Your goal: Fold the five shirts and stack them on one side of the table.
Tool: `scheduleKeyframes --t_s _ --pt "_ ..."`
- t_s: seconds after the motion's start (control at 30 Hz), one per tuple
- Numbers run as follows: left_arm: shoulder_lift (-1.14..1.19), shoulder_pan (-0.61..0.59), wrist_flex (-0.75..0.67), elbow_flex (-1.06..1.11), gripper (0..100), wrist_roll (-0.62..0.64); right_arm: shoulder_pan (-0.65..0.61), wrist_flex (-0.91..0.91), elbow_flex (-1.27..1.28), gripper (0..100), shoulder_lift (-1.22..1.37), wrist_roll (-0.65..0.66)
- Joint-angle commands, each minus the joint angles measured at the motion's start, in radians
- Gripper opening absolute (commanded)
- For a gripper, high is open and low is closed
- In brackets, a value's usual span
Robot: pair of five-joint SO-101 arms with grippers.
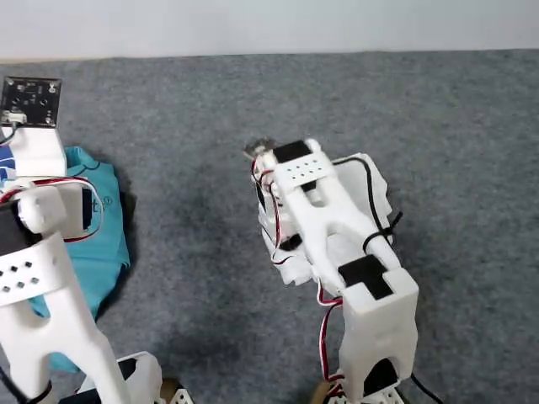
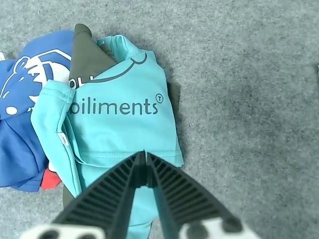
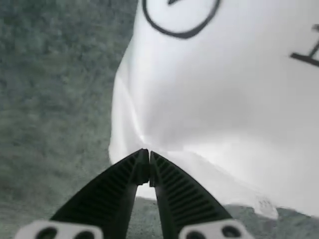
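Observation:
A folded teal shirt with dark lettering lies on top of a pile at the table's left side, also seen under my left arm as a teal shirt. Under it are a blue shirt, a dark shirt and a bit of red cloth. My left gripper is shut high above the teal shirt. The white shirt lies crumpled under my right arm. My right gripper is shut on the edge of the white shirt, where creases run to its tips.
The table is covered in grey carpet, bare between the two arms and along the far side. A pale wall runs behind the far edge. Both arm bases stand at the near edge.

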Motion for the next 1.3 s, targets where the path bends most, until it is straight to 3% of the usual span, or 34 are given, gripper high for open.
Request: scheduleKeyframes --t_s 0.0,0.2,0.33,0.57,0.73,1.07,1.27 --pt "-0.015 0.002 0.018 0.008 1 -0.008 -0.027 0.048 -0.071 0.9 -0.067 0.012" --pt "-0.014 0.003 0.017 0.036 1 -0.008 -0.142 0.053 -0.005 0.9 0.019 0.008" --pt "-0.014 0.003 0.017 0.038 1 -0.008 -0.131 0.045 -0.005 0.9 0.091 0.017" --pt "-0.021 -0.002 0.017 0.038 1 -0.008 -0.082 0.111 -0.319 0.9 0.031 0.089" --pt "-0.021 -0.002 0.017 0.038 1 -0.008 -0.033 -0.056 -0.446 0.9 0.105 0.16" --pt "-0.017 -0.002 0.017 0.038 1 -0.008 0.005 -0.4 -0.46 0.9 0.404 0.249" --pt "-0.02 -0.002 0.017 0.039 1 -0.008 -0.015 -0.367 -0.565 0.9 0.403 0.247"
